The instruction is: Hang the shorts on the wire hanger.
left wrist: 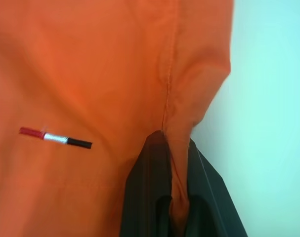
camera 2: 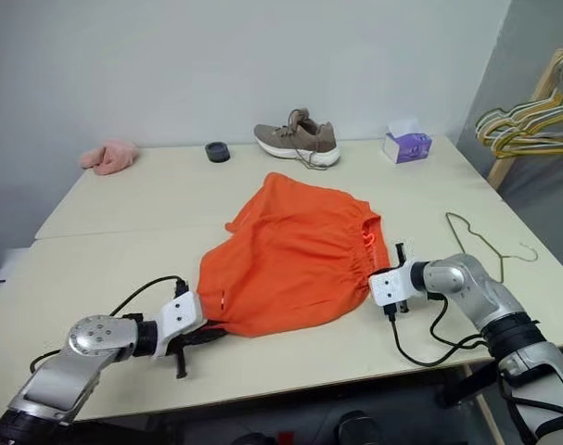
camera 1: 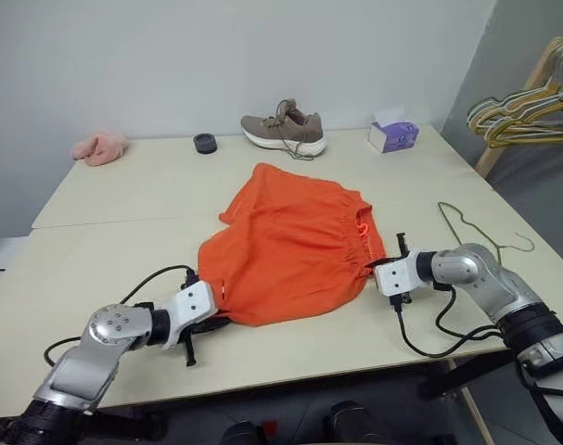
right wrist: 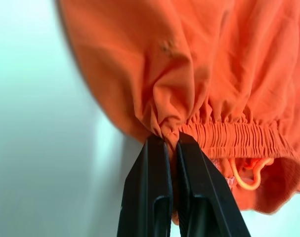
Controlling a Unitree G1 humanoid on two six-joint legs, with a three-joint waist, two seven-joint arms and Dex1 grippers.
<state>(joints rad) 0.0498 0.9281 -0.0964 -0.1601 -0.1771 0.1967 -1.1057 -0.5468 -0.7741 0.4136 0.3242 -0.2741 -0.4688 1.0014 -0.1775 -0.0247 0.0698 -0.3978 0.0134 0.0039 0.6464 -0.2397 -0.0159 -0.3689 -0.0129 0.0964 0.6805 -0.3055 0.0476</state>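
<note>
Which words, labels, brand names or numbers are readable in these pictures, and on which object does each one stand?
No text is readable anywhere.
The purple tissue box: any print is too small to read.
The shoe: no legible brand mark.
The shorts: a small red, white and black tag bears no letters.

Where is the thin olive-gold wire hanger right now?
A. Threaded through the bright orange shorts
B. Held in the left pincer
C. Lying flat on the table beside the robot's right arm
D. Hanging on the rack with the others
C: the thin olive-gold wire hanger lies flat on the pale table, apart from the bright orange shorts, which both pincers pinch.
</note>
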